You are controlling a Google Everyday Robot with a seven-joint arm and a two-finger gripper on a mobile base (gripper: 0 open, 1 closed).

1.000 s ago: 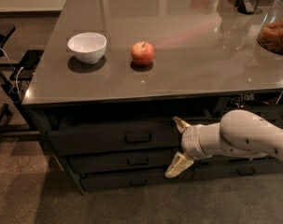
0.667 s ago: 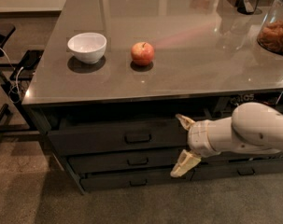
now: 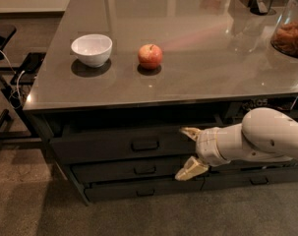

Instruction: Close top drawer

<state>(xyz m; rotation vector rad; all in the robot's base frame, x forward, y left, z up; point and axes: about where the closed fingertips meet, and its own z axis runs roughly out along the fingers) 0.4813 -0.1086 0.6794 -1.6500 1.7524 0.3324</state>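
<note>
The top drawer (image 3: 109,146) is the tall dark-grey front just under the counter's edge, with a rectangular loop handle (image 3: 145,145) at its middle. It stands out a little from the cabinet, with a dark gap above its front. My gripper (image 3: 189,150) is at the right end of that front, at handle height, to the right of the handle. It is open, with one beige fingertip (image 3: 189,131) up by the drawer's top edge and the other down in front of the drawer below. The white forearm (image 3: 266,139) comes in from the right.
Two shallower dark drawers (image 3: 144,170) lie below the top one. A narrower stack (image 3: 259,180) is behind my arm. On the counter (image 3: 197,82) are a white bowl (image 3: 91,49), a red apple (image 3: 150,56) and a jar (image 3: 291,33). A black stand with cables (image 3: 11,77) is at the left.
My arm's bulk has shifted slightly to the right and the fingers stand a little closer together. The drawer front looks the same.
</note>
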